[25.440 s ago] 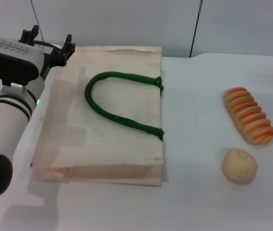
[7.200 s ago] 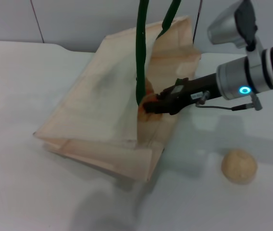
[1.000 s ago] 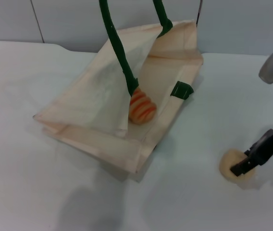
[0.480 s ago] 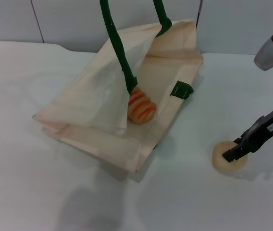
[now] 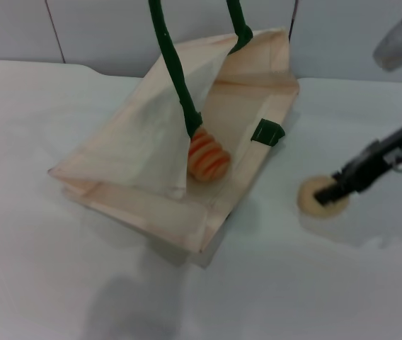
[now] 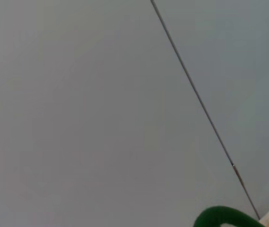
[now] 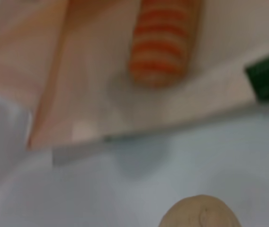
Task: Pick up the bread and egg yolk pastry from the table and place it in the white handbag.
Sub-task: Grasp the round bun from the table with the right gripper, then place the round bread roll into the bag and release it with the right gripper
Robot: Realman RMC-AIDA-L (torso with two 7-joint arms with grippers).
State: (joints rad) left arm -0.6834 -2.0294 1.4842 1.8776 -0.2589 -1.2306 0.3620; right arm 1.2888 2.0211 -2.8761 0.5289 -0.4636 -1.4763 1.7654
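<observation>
The right end effector appears clamped on the pastry, at four o'clock from the handbag on the tabletop. The bread lies inside the handbag's mouth.

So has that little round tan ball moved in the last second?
Yes. The egg yolk pastry, held by the right gripper, now sits closer to the white handbag, whose open mouth shows the bread inside.
</observation>
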